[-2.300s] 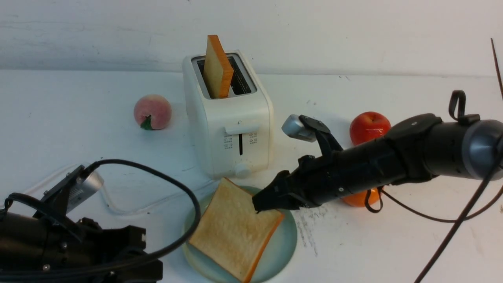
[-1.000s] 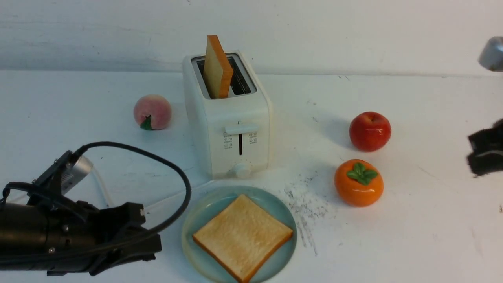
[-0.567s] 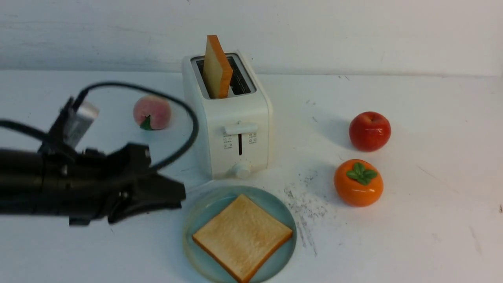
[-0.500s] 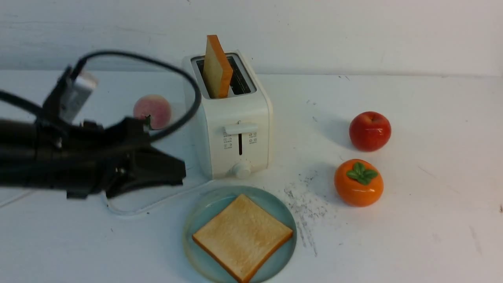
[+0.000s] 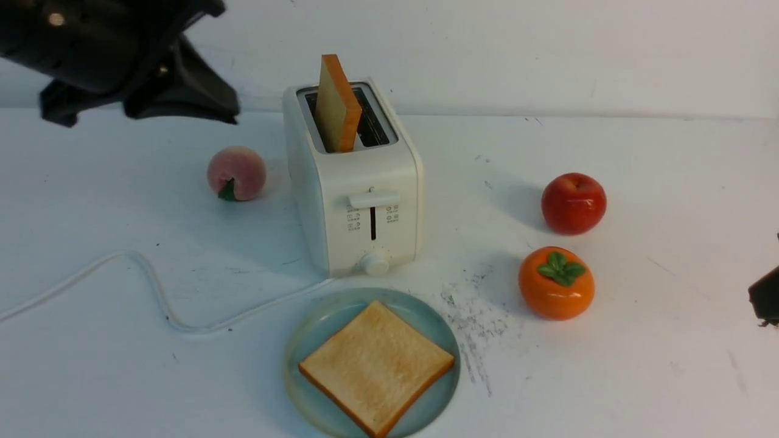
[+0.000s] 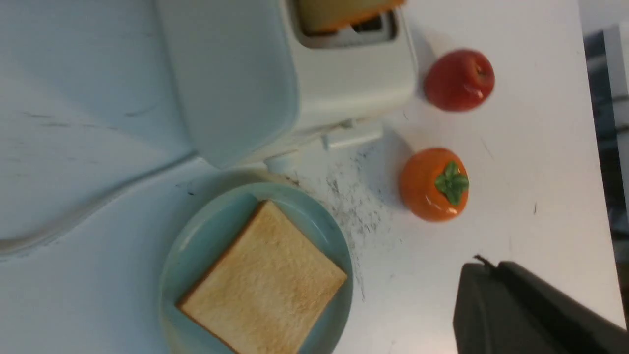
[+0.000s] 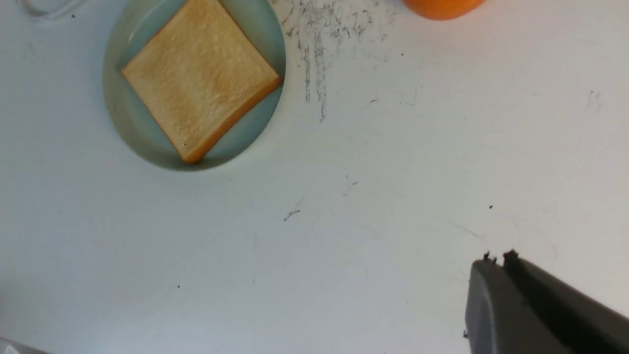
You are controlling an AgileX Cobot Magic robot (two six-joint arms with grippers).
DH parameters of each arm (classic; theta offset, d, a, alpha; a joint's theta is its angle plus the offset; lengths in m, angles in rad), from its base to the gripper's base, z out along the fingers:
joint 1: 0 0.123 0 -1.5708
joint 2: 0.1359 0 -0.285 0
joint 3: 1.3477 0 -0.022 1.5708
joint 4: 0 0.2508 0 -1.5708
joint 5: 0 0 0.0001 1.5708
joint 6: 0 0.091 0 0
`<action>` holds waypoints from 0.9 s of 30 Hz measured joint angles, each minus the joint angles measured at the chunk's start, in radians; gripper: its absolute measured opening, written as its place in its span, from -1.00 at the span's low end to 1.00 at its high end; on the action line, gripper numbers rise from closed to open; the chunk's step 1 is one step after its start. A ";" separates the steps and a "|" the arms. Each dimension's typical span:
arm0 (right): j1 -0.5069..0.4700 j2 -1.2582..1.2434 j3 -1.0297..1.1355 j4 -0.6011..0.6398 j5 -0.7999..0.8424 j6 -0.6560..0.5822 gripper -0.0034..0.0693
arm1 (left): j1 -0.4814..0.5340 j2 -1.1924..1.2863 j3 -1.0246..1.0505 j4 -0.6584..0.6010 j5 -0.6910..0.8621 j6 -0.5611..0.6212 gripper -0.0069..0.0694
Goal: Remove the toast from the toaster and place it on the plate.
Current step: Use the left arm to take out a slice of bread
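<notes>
White tabletop (image 5: 639,377), white wall (image 5: 548,48) behind. The toaster (image 5: 356,188) stands centre-far with an upright toast slice (image 5: 336,103) in its left slot. A flat toast slice (image 5: 376,367) lies on the plate (image 5: 302,340), just near of the toaster. The left gripper (image 5: 226,114) hangs high at far left, jaws together, empty. The right gripper (image 7: 497,256) is at the right edge; its wrist view shows the jaws together. Only the front view shows the peach (image 5: 236,173).

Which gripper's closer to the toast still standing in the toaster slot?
Left. The left gripper hangs raised, a short way to the left of the toast in the toaster. The right gripper is far off right, beyond the persimmon.
</notes>
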 joint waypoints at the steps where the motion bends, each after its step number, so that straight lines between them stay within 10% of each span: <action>1: 0.000 0.000 0.000 0.000 0.000 0.000 -0.84 | -0.027 0.016 -0.012 0.012 0.000 -0.001 -0.86; 18: 0.000 0.000 0.001 -0.012 0.000 -0.003 -0.78 | -0.273 0.458 -0.515 0.538 0.103 -0.312 -0.80; 27: 0.000 0.000 0.001 -0.015 0.000 -0.009 -0.74 | -0.276 0.556 -0.573 0.685 0.052 -0.398 -0.19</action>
